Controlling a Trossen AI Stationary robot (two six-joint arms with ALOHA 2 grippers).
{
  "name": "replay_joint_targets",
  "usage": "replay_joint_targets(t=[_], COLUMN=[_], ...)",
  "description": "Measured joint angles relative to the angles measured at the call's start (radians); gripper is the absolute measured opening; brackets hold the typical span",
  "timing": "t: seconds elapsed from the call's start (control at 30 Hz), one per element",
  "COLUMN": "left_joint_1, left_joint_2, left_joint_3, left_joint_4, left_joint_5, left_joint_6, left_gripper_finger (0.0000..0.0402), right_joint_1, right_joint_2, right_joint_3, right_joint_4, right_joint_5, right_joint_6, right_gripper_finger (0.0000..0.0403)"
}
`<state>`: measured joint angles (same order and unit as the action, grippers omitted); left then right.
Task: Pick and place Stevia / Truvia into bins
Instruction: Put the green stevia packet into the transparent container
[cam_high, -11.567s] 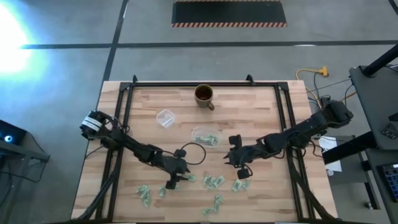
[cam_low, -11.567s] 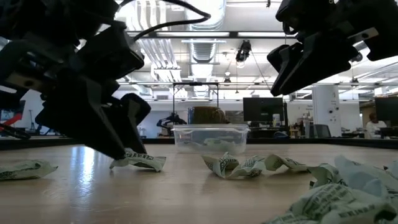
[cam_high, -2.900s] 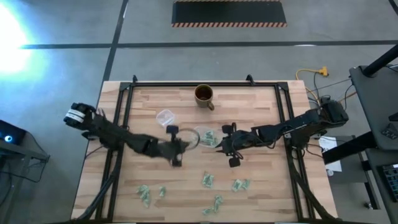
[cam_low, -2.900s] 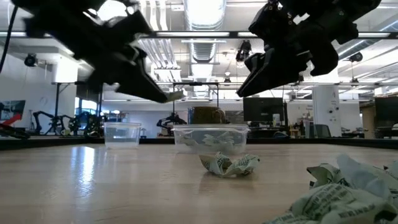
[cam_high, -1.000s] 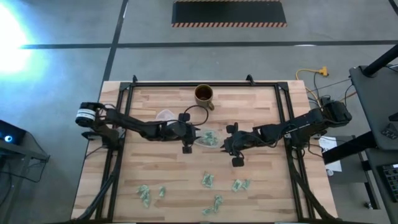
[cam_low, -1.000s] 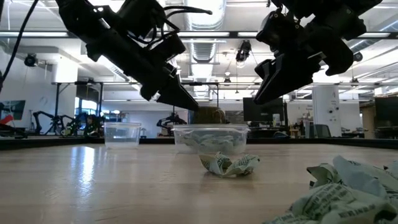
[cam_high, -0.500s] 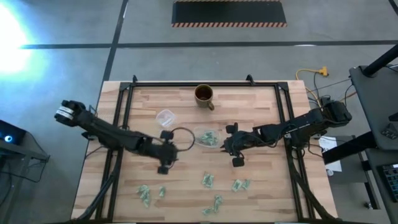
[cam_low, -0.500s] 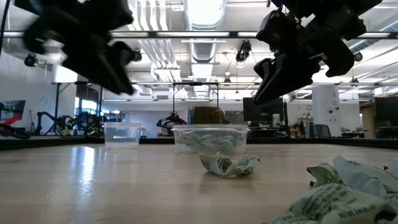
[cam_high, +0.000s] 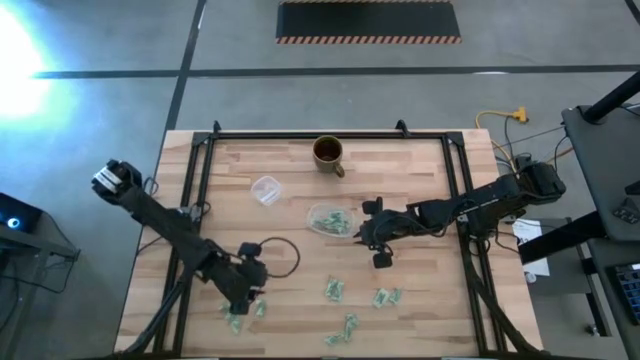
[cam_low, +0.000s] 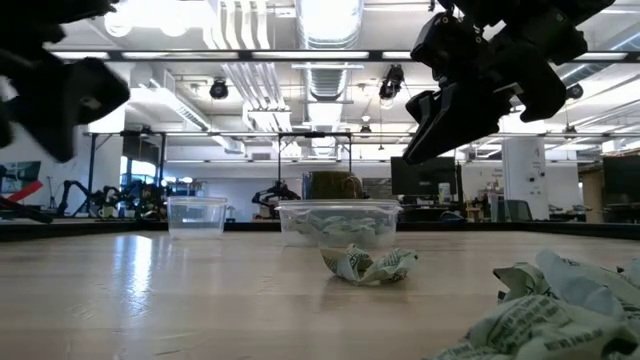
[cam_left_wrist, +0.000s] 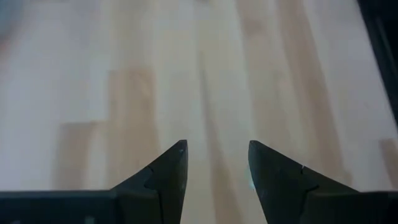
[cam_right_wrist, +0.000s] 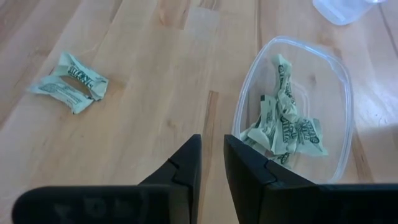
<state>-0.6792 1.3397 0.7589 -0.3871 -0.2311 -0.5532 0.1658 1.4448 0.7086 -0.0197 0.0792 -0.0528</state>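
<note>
Pale green-and-white sachets (cam_high: 333, 290) lie scattered on the near part of the table; one pair (cam_right_wrist: 69, 84) shows in the right wrist view, and a crumpled one (cam_low: 368, 264) in the low view. The clear bin (cam_high: 318, 212) sits mid-table with several sachets (cam_right_wrist: 283, 124) inside. My left gripper (cam_high: 243, 295) is open over bare wood (cam_left_wrist: 216, 149), just on the far side of the near-left sachets (cam_high: 232, 320). My right gripper (cam_high: 379, 258) hangs above the table to the bin's right (cam_right_wrist: 212, 142), open by a narrow gap and holding nothing.
A brown mug (cam_high: 328, 152) stands near the far edge and a small clear cup (cam_high: 265, 188) left of the bin. More sachets (cam_high: 385, 297) lie near the near edge, to the right. A dark frame runs along the table's sides.
My left gripper has swung from over the bin toward the table's near-left. My right arm has shifted a little. Some sachets have moved into the bin.
</note>
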Motion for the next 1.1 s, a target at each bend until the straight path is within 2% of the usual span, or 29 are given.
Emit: replay_joint_targets(t=[0.33,0.53,0.7,1.1], left_joint_1=[-0.039,-0.043,-0.044,-0.05], left_joint_2=[0.117,0.177,0.193,0.195], left_joint_3=[0.001,0.001,0.013,0.034], left_joint_4=[0.048,0.049,0.062,0.064], left_joint_5=[0.097,0.131,0.146,0.145], left_joint_6=[-0.044,-0.045,-0.046,-0.046], left_gripper_finger=[0.0152,0.0127,0.0109,0.0107], right_joint_1=[0.0,0.0,0.0,0.0], right_joint_2=[0.0,0.001,0.001,0.001], right_joint_3=[0.0,0.0,0.0,0.0], right_joint_4=[0.007,0.007,0.007,0.008], right_joint_5=[0.0,0.0,0.0,0.0], right_joint_6=[0.005,0.008,0.008,0.02], right_gripper_finger=[0.0059,0.0059,0.0057,0.0057])
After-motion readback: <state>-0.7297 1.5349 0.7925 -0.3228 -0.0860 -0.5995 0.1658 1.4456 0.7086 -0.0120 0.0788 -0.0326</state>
